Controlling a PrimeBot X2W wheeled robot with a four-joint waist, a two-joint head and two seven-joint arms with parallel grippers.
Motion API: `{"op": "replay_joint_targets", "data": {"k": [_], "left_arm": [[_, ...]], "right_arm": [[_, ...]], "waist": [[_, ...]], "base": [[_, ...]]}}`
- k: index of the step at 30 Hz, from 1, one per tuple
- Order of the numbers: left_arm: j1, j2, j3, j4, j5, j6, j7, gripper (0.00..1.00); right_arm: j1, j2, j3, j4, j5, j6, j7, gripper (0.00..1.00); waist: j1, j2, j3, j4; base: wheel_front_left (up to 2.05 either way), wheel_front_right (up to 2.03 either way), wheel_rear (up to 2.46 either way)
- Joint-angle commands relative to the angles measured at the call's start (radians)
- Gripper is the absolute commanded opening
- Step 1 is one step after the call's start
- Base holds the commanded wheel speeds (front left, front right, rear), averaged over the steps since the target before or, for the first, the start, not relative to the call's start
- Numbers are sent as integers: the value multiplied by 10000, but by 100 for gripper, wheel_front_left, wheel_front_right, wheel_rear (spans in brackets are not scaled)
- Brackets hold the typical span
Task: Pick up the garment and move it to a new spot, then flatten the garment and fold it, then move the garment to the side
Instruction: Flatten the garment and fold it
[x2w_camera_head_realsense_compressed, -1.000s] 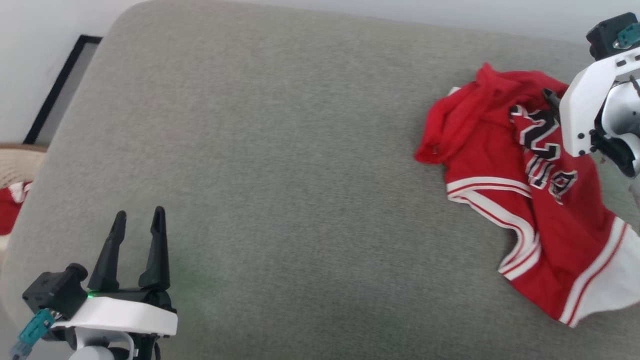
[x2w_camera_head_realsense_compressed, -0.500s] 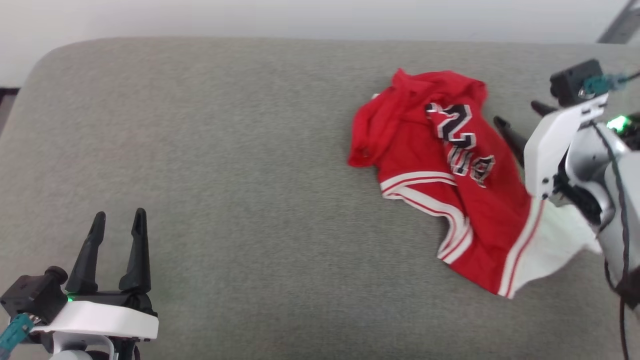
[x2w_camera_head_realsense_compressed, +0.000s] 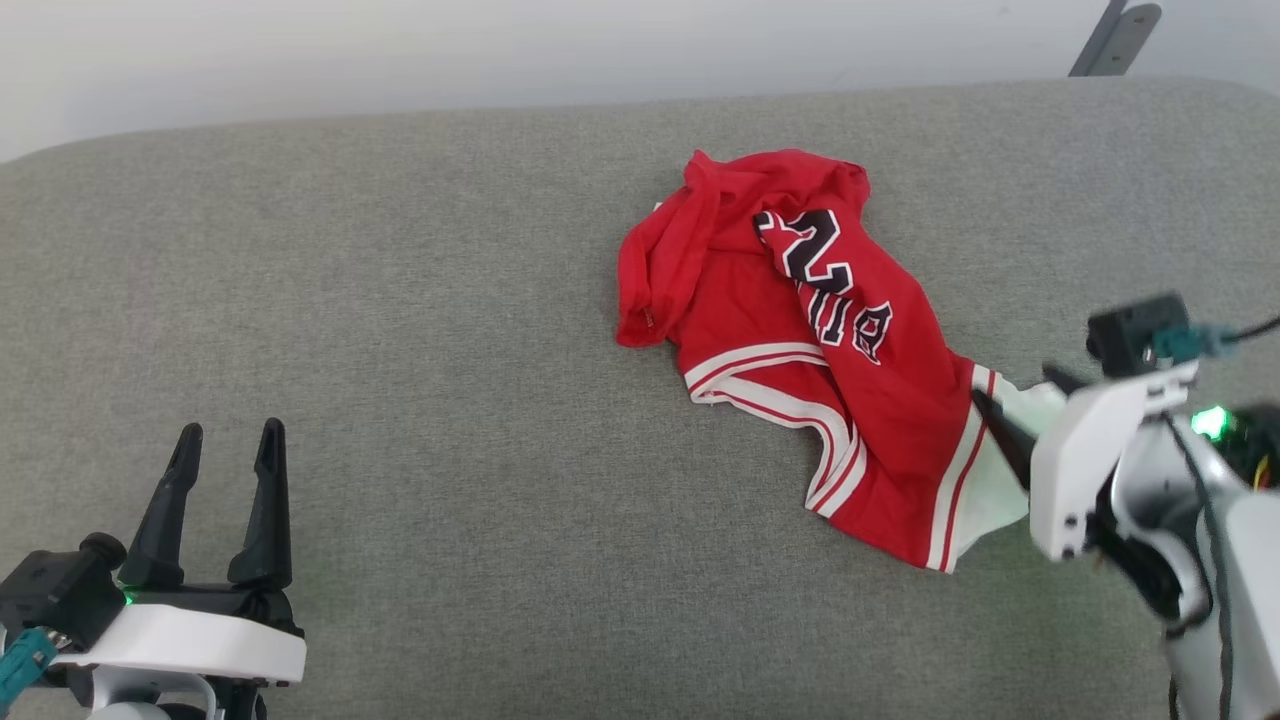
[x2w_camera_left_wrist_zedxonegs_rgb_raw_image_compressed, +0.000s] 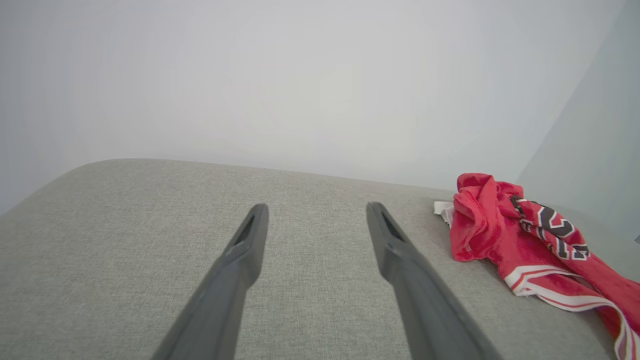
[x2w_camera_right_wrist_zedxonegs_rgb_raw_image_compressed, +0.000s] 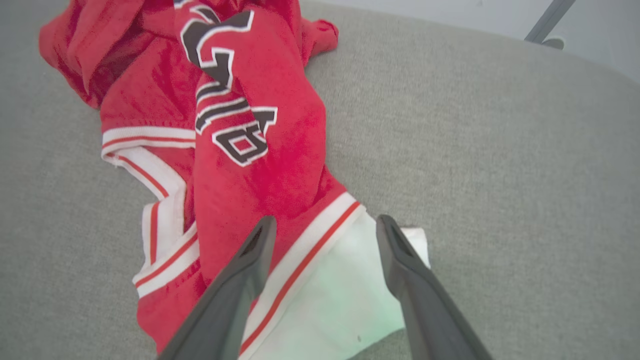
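Observation:
The garment (x2w_camera_head_realsense_compressed: 880, 400) lies crumpled on the grey cushion (x2w_camera_head_realsense_compressed: 450, 350), right of the middle; it is red with black white-outlined numerals, striped trim and a white sleeve (x2w_camera_head_realsense_compressed: 1000, 480) at its near right end. My right gripper (x2w_camera_head_realsense_compressed: 1015, 390) is open, its fingers hanging just over that sleeve. In the right wrist view the right gripper (x2w_camera_right_wrist_zedxonegs_rgb_raw_image_compressed: 325, 222) straddles the striped trim and the white sleeve (x2w_camera_right_wrist_zedxonegs_rgb_raw_image_compressed: 340, 295) of the garment (x2w_camera_right_wrist_zedxonegs_rgb_raw_image_compressed: 260, 165), with nothing pinched. My left gripper (x2w_camera_head_realsense_compressed: 229, 430) stands open at the lower left, far from the cloth. In the left wrist view the left gripper (x2w_camera_left_wrist_zedxonegs_rgb_raw_image_compressed: 317, 207) points across bare cushion, with the garment (x2w_camera_left_wrist_zedxonegs_rgb_raw_image_compressed: 500, 235) off to the right.
The grey cushion (x2w_camera_right_wrist_zedxonegs_rgb_raw_image_compressed: 500, 175) stretches wide to the left of the garment and ends at a rounded far edge against a pale wall (x2w_camera_head_realsense_compressed: 500, 50). A grey metal bar (x2w_camera_head_realsense_compressed: 1115, 35) leans at the top right, beyond the cushion.
The head camera has swung, shifting the whole picture left. Against the garment, my right gripper has come from the numerals down to the white sleeve. The garment keeps its shape.

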Motion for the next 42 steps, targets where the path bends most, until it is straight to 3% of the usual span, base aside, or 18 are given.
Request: {"op": "replay_joint_targets", "data": {"k": [1,9,17,18,19,24,31,39,42], "left_arm": [[70,79,-11,-42,-65,-29,-50,100],[-51,105,-221,-31,-83,-29,-50,100],[-287,94,-444,93,-140,-29,-50,100],[-295,82,-462,109,-142,-29,-50,100],[-295,74,-478,132,-135,-29,-50,100],[-266,47,-440,153,-157,-29,-50,100],[-120,1,-309,107,-145,-29,-50,100],[-172,-66,-310,70,-158,-29,-50,100],[-246,-46,-337,70,-182,-29,-50,100]], "right_arm": [[432,216,-249,-286,-165,-3,323,100],[1261,713,-972,-457,-866,-3,1466,100],[549,961,-939,1487,-1107,-3,1933,100],[459,951,-853,1735,-1104,-3,1891,23],[362,951,-795,1987,-1034,-3,1858,0],[56,703,-535,2292,-876,-5,1920,0],[198,-385,-537,1164,-287,-8,2622,0],[802,-1284,-2060,710,-364,-5,3581,0],[715,-1078,-2591,1044,-469,-5,3581,0]], "waist": [[0,0,28,-48],[0,0,169,66],[0,0,325,387],[0,0,327,419],[0,0,328,444],[0,0,296,495],[0,0,315,430],[0,0,420,469],[0,0,470,499]], "base": [[0,0,0],[0,0,0],[0,0,0],[0,0,0],[0,0,0],[0,0,0],[0,0,0],[0,0,0],[0,0,0]]}}
